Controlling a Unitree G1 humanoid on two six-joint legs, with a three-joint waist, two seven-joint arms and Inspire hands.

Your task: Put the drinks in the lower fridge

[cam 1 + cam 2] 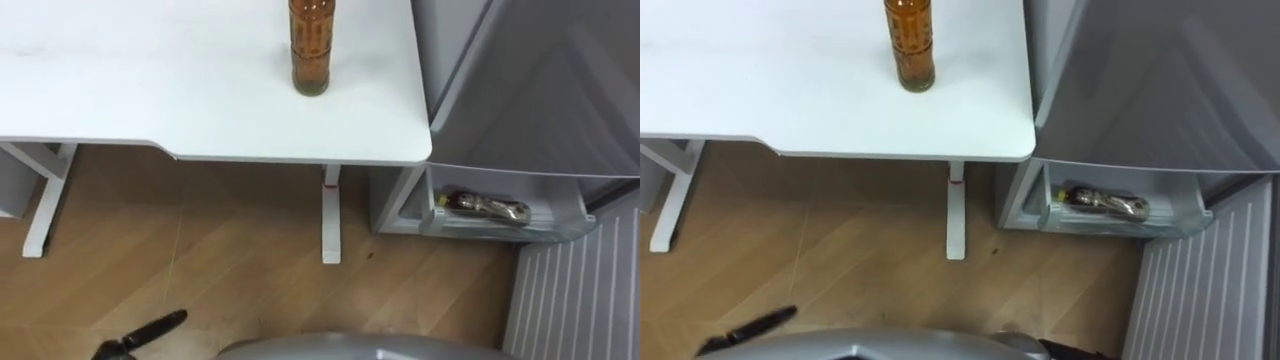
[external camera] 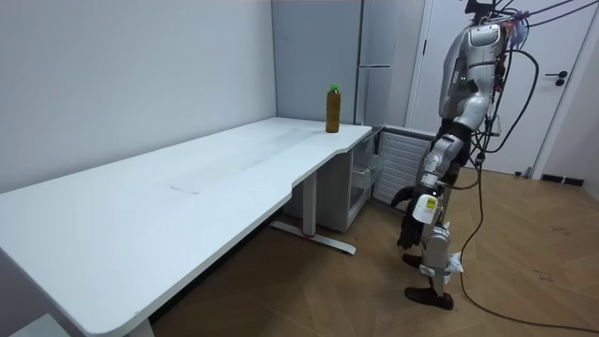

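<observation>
The amber bottle (image 1: 311,50) stands on the table's (image 1: 150,90) far right, handy to the open lower fridge (image 1: 560,222) where a second bottle (image 1: 487,206) lies, while the left hand (image 1: 143,333) hangs loosely open, empty.

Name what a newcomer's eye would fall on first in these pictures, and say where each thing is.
An amber bottle stands upright near the corner of the white table, beside the grey fridge. A second bottle lies on its side in a clear tray in the fridge's open lower part. The robot stands before them, its left hand hanging low.
</observation>
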